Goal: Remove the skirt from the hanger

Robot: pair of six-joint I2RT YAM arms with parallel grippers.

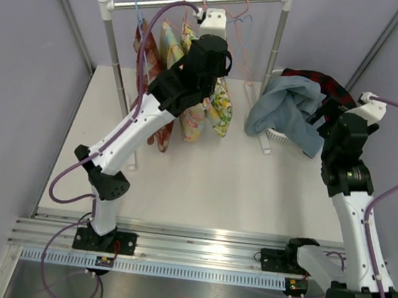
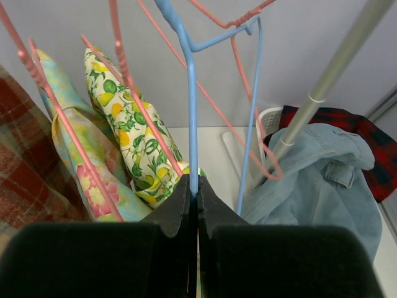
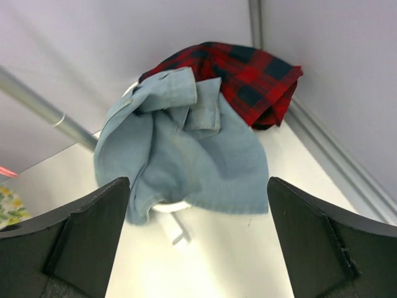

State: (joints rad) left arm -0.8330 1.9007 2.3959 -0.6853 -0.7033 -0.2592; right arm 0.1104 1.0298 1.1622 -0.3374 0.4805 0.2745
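A clothes rack [image 1: 194, 2] stands at the back of the table with several hangers on its rail. A lemon-print skirt [image 2: 133, 143] hangs on a pink hanger [image 2: 124, 68], beside a pastel floral skirt [image 2: 87, 161] and a red plaid one [image 2: 22, 167]. My left gripper [image 2: 193, 186] is shut on the wire of a blue hanger [image 2: 192, 105], right next to the lemon-print skirt [image 1: 220, 108]. Whether cloth hangs from the blue hanger is hidden. My right gripper [image 3: 198, 236] is open and empty above the table by the basket.
A white basket [image 1: 276, 135] at the back right holds a light blue denim garment [image 3: 186, 149] and a red-black plaid garment [image 3: 248, 81]. The rack's right post [image 2: 329, 74] stands between the hangers and the basket. Purple walls close in the table's sides.
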